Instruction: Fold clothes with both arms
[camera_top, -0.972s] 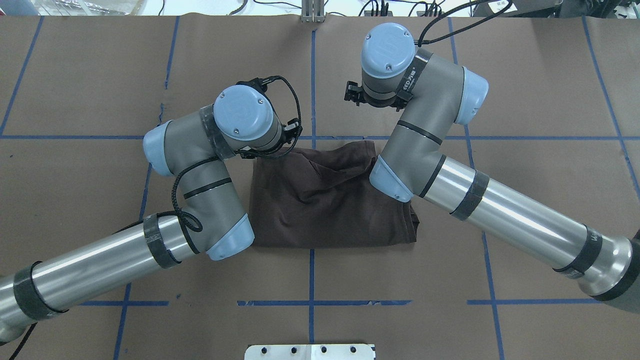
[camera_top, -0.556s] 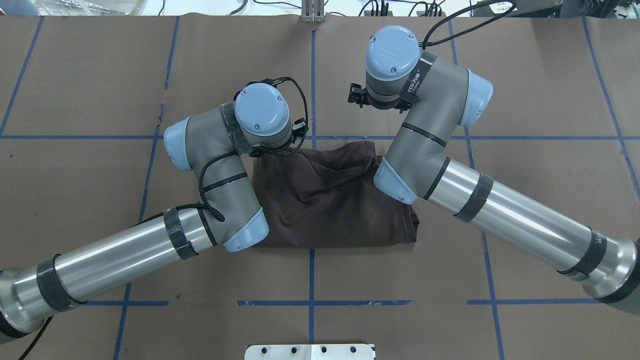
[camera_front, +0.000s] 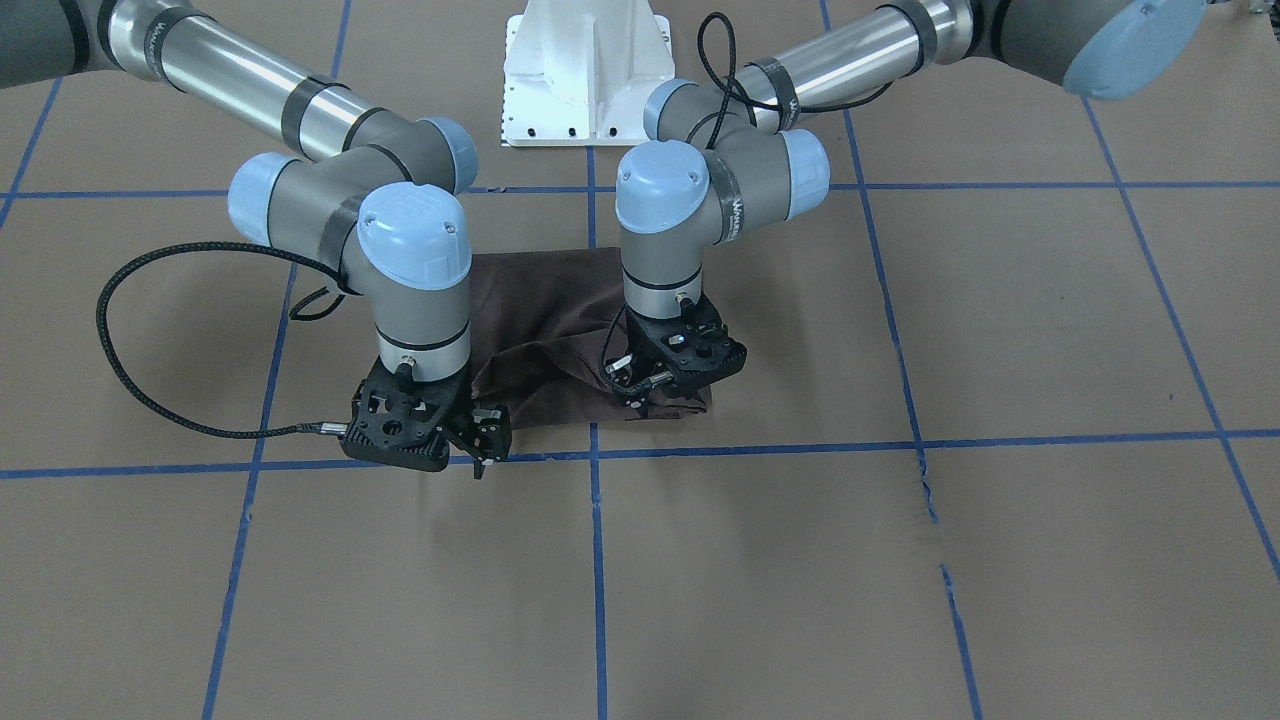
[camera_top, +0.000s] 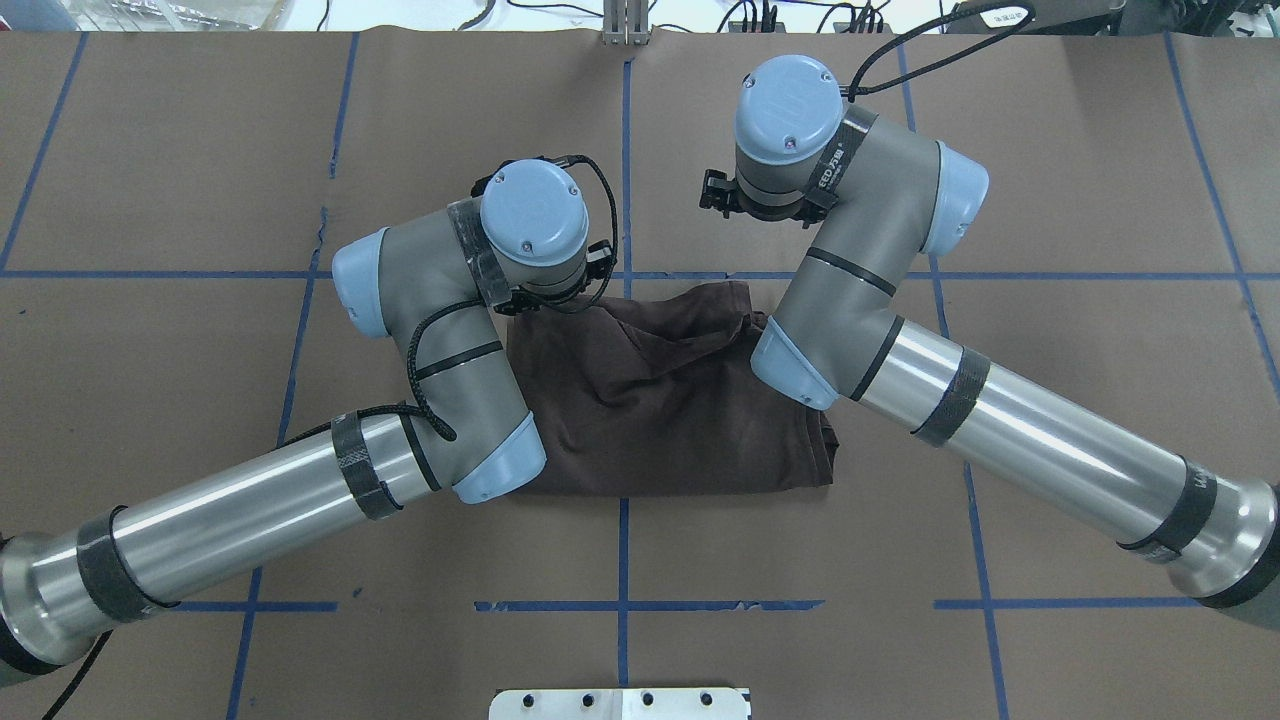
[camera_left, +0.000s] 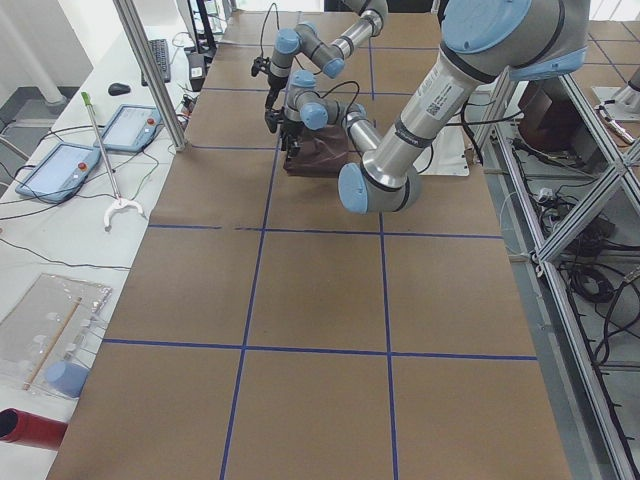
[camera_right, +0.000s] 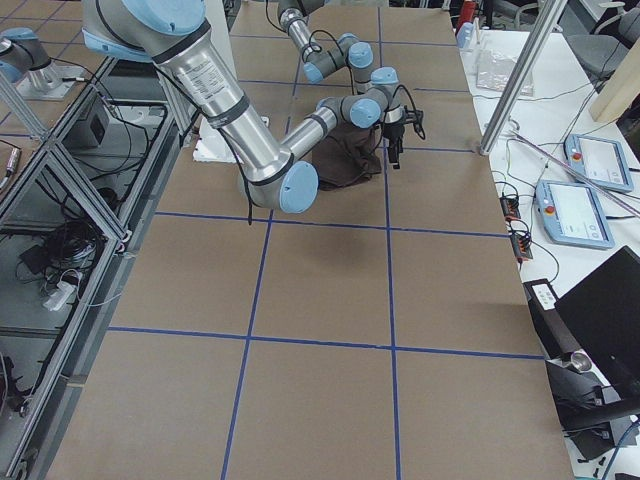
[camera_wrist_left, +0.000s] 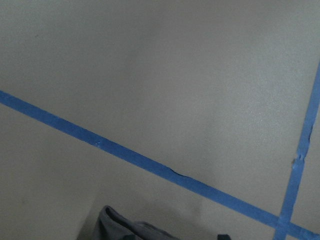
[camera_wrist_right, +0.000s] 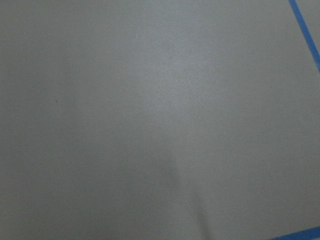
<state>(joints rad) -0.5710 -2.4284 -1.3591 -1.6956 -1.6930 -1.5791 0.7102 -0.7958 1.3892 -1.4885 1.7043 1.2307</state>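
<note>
The dark brown T-shirt (camera_front: 560, 320) lies folded into a rough rectangle at the table's middle, with its top layer rumpled. It also shows in the overhead view (camera_top: 670, 400). My left gripper (camera_front: 640, 378) is low on the shirt's far edge, at the corner on my left, jaws apart on the cloth. A bit of cloth (camera_wrist_left: 120, 225) shows at the bottom of the left wrist view. My right gripper (camera_front: 487, 445) hangs open and empty just past the shirt's other far corner, above the blue tape line. The right wrist view shows only bare paper.
Brown paper with a grid of blue tape (camera_top: 623, 606) covers the table. The white pedestal base (camera_front: 585, 70) stands at the near edge by the robot. Tablets (camera_left: 60, 170) and cables lie on side benches beyond the table's far edge.
My left wrist has moved right, towards the table's middle, along the shirt's far edge. My right wrist has drifted slightly right. The shirt has not moved.
</note>
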